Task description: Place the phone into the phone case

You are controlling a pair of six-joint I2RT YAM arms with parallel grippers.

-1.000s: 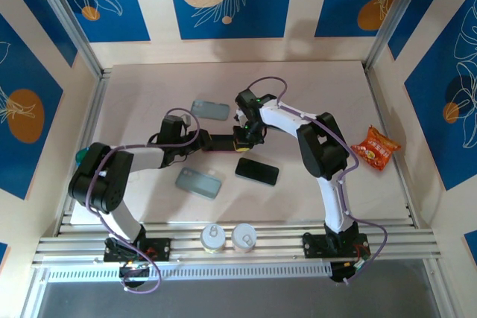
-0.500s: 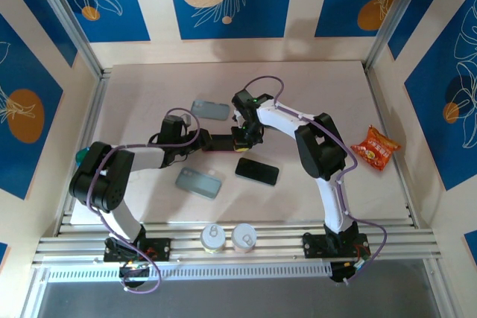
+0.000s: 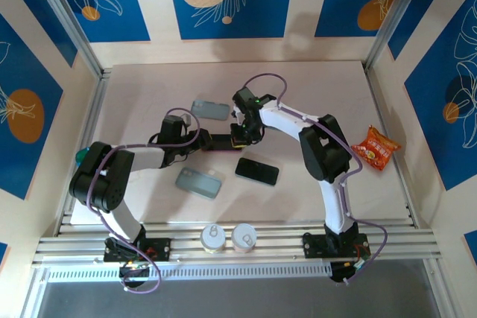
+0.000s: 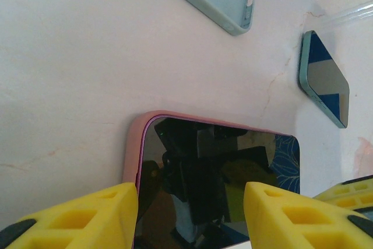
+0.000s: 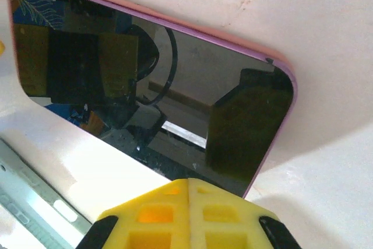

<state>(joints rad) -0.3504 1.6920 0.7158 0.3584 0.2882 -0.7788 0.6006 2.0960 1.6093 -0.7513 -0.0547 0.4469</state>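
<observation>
From above, the phone [image 3: 221, 141] is seen between left gripper [image 3: 203, 139] and right gripper [image 3: 240, 136]. At the left wrist, its pink case [image 4: 132, 155] sits between part-open fingers, seemingly for bracing. At the right wrist, shut fingers [image 5: 151, 220] are set over its end, probably for pressing.

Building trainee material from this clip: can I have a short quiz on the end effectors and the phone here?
1. True or false: the right end effector has its fingers spread wide apart.
2. What colour is the case around the phone that sits between the fingers of the left end effector? A teal, B pink, C black.
3. Fill in: the orange snack packet lies toward the ____ edge of the top view.
Key: 1 false; 2 B; 3 right.
</observation>
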